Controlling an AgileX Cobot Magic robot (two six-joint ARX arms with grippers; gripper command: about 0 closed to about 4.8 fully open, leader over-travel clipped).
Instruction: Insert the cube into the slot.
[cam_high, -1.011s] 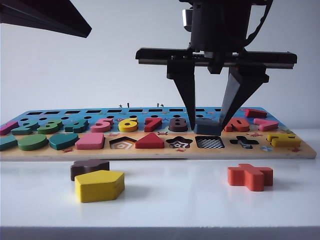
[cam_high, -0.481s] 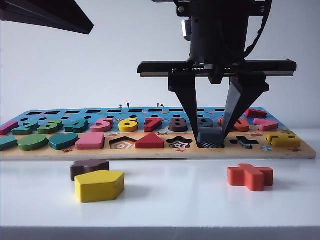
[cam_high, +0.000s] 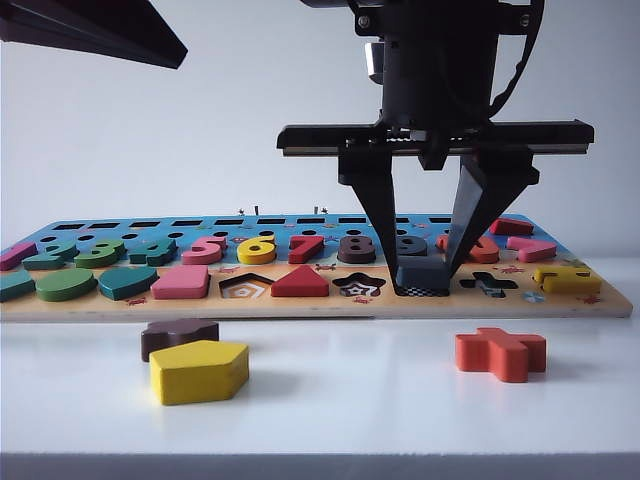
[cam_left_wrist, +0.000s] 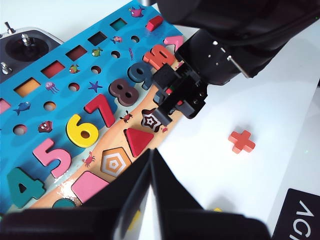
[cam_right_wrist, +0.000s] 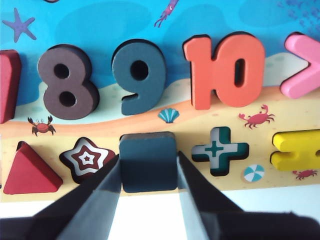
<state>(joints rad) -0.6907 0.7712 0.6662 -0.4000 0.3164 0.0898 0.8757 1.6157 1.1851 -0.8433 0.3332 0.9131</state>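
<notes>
My right gripper (cam_right_wrist: 148, 172) is pinching the navy cube (cam_right_wrist: 148, 161), sitting over the checkered slot (cam_high: 420, 290). My left gripper (cam_left_wrist: 150, 172) hangs above the puzzle board (cam_left_wrist: 75, 85), fingertips pressed together, holding nothing.

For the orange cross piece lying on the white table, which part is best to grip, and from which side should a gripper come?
The orange cross lies flat and alone, in front of the puzzle board. Probably best to come from straight above and close the fingers across one arm's two parallel side faces; those flat, short faces suit a pinch. The right gripper is nearest, but it holds the cube now.
</notes>
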